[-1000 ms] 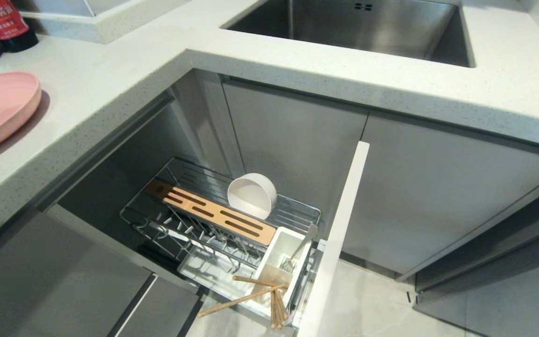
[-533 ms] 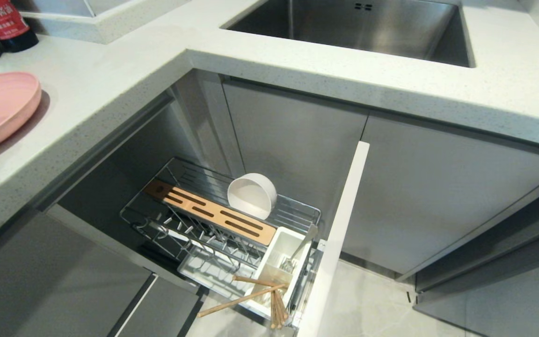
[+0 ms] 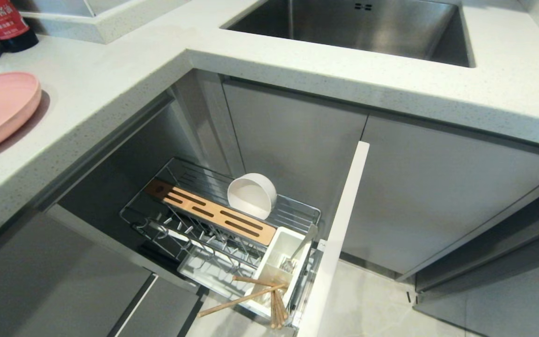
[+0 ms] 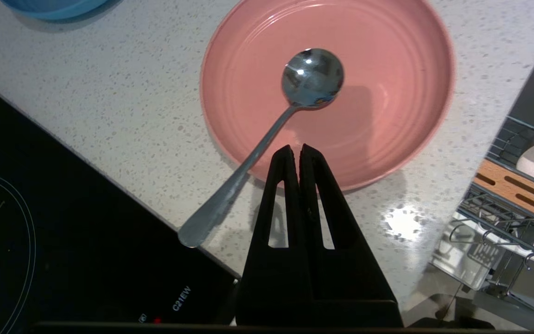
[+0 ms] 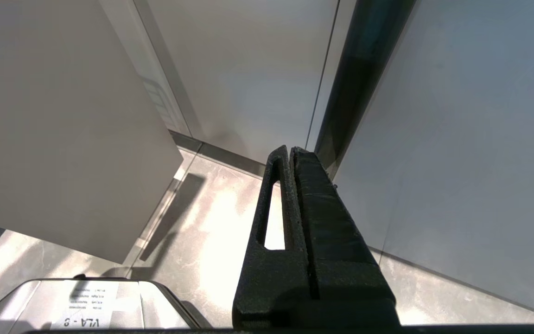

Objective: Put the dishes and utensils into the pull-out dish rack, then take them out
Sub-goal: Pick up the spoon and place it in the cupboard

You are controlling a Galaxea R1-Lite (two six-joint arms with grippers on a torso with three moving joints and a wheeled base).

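On the counter lies the pink plate [image 4: 387,93] [image 3: 3,107], and the grey metal spoon [image 4: 267,139] rests in it with its handle over the rim. My left gripper [image 4: 295,148] hangs shut and empty just above the plate's near rim, beside the spoon's handle. The pull-out dish rack [image 3: 194,175] stands drawn out below the counter. The cream-white bowl [image 3: 252,195] leans on its side behind the rack's wooden strip. Two chopsticks [image 3: 241,299] lie across the white utensil box [image 3: 281,262]. My right gripper [image 5: 290,149] is shut, parked low by the cabinet fronts.
A black hob [image 4: 40,232] borders the counter by the spoon's handle, and a blue dish [image 4: 54,7] sits beyond. The sink [image 3: 358,28] is set into the counter. The rack's pale front panel [image 3: 335,238] juts out. A fork [image 3: 297,255] and several chopsticks [image 3: 278,309] are in the box.
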